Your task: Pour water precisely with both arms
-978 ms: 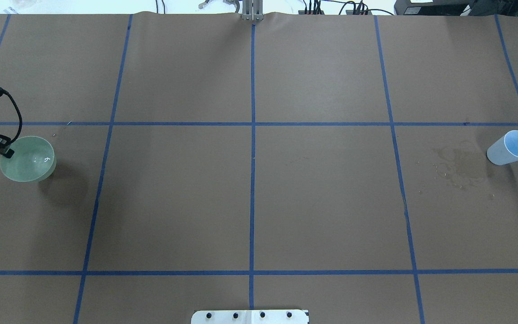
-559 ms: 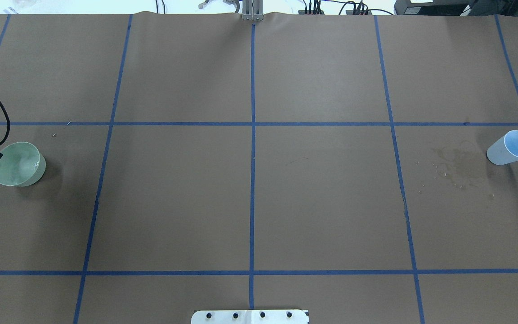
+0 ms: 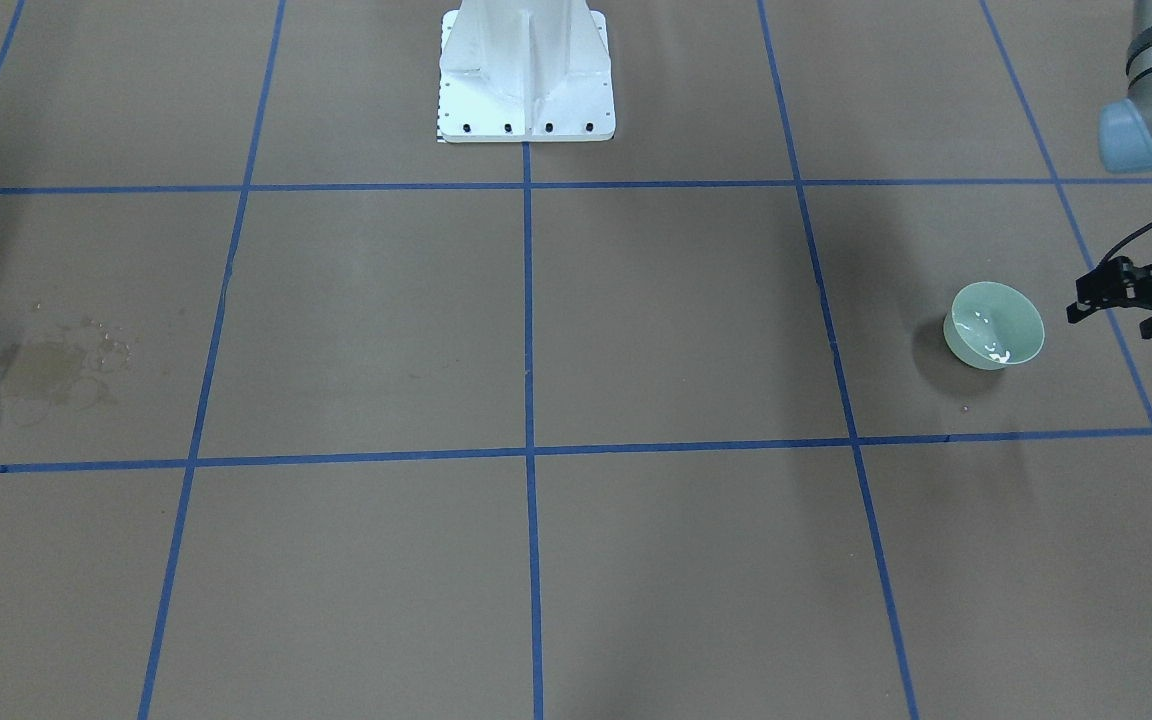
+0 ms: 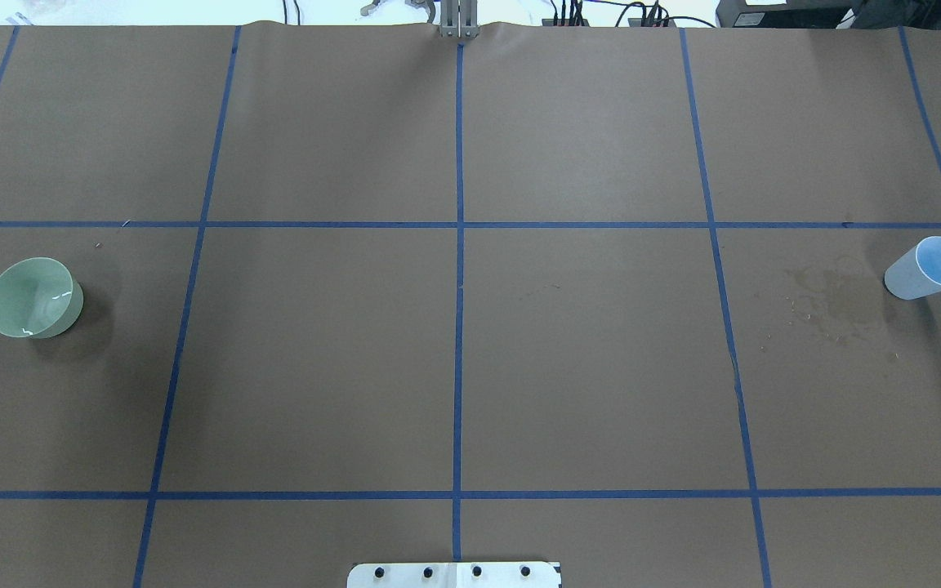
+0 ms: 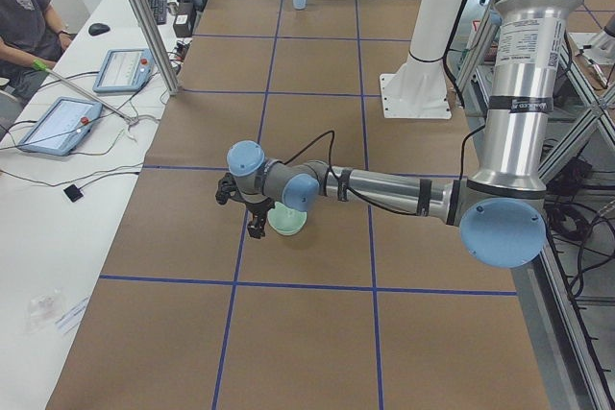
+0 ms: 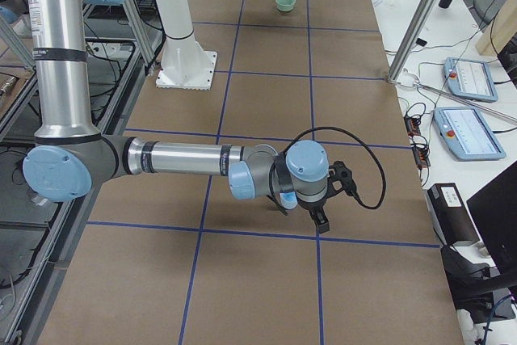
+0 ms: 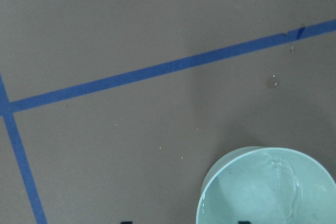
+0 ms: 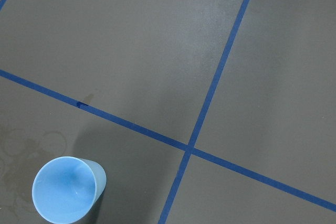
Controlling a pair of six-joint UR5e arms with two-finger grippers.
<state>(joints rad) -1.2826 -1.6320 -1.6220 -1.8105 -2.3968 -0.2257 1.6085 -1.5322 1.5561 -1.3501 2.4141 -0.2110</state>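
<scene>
Hanging open-fingered just beside the green bowl [image 3: 1014, 308], the left gripper [image 5: 240, 211] holds nothing; the water [image 3: 994, 352] glints inside that bowl. By the blue cup [image 4: 928, 268], the right gripper [image 6: 300, 212] hovers, its fingers' state unclear.

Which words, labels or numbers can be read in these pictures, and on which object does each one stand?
Sticker on the left arm: printed lines, too small to read.
Sticker on the right arm: printed lines, too small to read.
Screens of the tablets on the side desk: blurred, unreadable.
Green bowl and blue cup: no text shows.
Nothing can be quoted.
</scene>
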